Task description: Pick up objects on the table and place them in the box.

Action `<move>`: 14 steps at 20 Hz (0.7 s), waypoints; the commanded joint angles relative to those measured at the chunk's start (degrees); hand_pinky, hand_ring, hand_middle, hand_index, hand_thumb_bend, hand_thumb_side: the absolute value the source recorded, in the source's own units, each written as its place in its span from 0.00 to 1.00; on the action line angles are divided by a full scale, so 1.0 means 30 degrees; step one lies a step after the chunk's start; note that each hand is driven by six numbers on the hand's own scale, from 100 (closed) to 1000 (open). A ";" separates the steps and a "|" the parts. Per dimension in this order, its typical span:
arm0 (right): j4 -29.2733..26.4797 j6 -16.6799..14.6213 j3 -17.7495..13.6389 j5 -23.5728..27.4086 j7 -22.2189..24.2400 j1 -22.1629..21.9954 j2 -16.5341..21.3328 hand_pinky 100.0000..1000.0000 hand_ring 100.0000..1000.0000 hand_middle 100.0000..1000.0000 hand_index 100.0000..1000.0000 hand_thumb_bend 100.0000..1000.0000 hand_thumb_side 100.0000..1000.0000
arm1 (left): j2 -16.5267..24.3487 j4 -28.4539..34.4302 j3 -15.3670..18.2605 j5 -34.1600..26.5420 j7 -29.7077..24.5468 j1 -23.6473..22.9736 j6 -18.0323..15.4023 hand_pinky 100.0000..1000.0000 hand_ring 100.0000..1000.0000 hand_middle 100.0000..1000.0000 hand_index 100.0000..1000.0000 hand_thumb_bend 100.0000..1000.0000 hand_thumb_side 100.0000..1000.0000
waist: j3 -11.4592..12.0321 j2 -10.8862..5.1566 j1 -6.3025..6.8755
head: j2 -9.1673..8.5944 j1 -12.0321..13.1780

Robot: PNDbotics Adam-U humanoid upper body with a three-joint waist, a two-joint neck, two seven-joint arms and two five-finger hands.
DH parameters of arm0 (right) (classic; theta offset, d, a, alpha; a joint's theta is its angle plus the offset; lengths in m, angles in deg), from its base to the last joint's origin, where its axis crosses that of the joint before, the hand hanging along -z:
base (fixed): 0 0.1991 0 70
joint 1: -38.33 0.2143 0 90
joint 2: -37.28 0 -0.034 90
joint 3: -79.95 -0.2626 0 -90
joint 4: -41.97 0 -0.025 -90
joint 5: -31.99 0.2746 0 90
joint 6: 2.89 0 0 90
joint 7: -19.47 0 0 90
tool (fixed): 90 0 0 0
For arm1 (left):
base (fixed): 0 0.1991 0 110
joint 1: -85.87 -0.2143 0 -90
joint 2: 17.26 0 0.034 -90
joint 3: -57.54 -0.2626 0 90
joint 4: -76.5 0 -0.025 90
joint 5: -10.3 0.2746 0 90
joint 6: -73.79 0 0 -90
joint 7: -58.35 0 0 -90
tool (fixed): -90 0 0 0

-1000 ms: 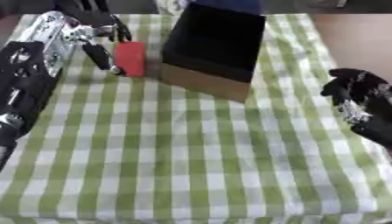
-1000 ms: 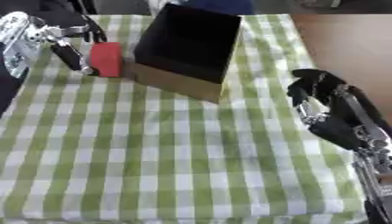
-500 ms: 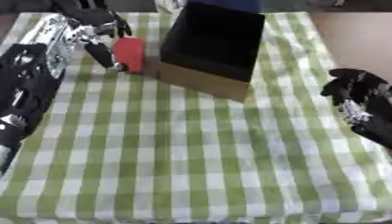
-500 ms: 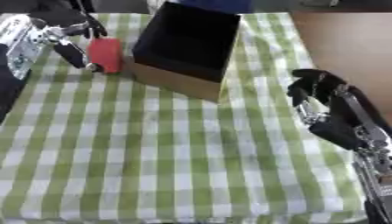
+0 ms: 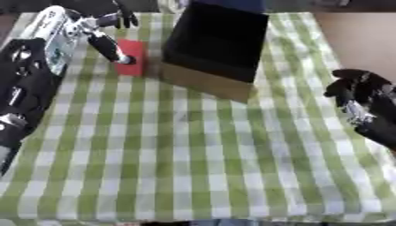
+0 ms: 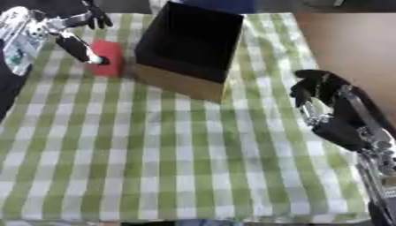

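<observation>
A red block (image 5: 135, 58) lies on the green checked tablecloth, just left of the box (image 5: 217, 43), which is black inside with brown cardboard walls. My left hand (image 5: 86, 27) reaches in from the upper left. Its thumb (image 5: 111, 48) slants down and its tip touches the block near its middle. Its fingers (image 6: 93, 16) stretch out straight above and behind the block, apart from it. My right hand (image 6: 334, 107) hovers at the right edge of the cloth, fingers relaxed and pointing left, holding nothing.
The tablecloth (image 5: 185, 150) covers most of the table, and its near half is bare cloth. Bare brown table top shows past the cloth's right edge. My left forearm (image 5: 23, 84) lies along the left side.
My left thumb has moved from the red block's left edge to near its middle. The block has barely shifted. The right hand stays where it was.
</observation>
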 commanded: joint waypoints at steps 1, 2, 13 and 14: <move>-0.0159 0.0004 -0.0094 0.0020 0.0009 0.0122 0.0307 0.77 0.64 0.58 0.81 0.00 0.37 | 0.0499 -0.0234 0.0287 0.0063 -0.0352 0.0316 -0.0010 0.77 0.69 0.69 0.83 0.54 0.24 | -0.0051 -0.0360 -0.0037 | 0.0023 0.0042; -0.0157 0.0004 -0.0095 0.0021 0.0005 0.0120 0.0309 0.77 0.64 0.58 0.81 0.00 0.37 | 0.0472 -0.0391 0.0353 0.0147 -0.0349 0.0328 -0.0001 0.78 0.70 0.69 0.83 0.53 0.24 | -0.0066 -0.0355 -0.0046 | 0.0021 0.0047; -0.0146 -0.0011 -0.0042 0.0042 0.0070 0.0166 0.0274 0.77 0.64 0.58 0.81 0.00 0.37 | 0.0092 -0.1743 0.0728 0.0643 -0.0227 0.0428 -0.0333 0.77 0.69 0.68 0.83 0.50 0.21 | -0.0221 -0.0248 -0.0088 | 0.0033 0.0065; -0.0141 -0.0009 -0.0045 0.0042 0.0065 0.0164 0.0273 0.77 0.64 0.58 0.81 0.00 0.37 | 0.0063 -0.1817 0.0727 0.0645 -0.0245 0.0409 -0.0397 0.77 0.68 0.68 0.82 0.50 0.21 | -0.0234 -0.0236 -0.0095 | 0.0034 0.0071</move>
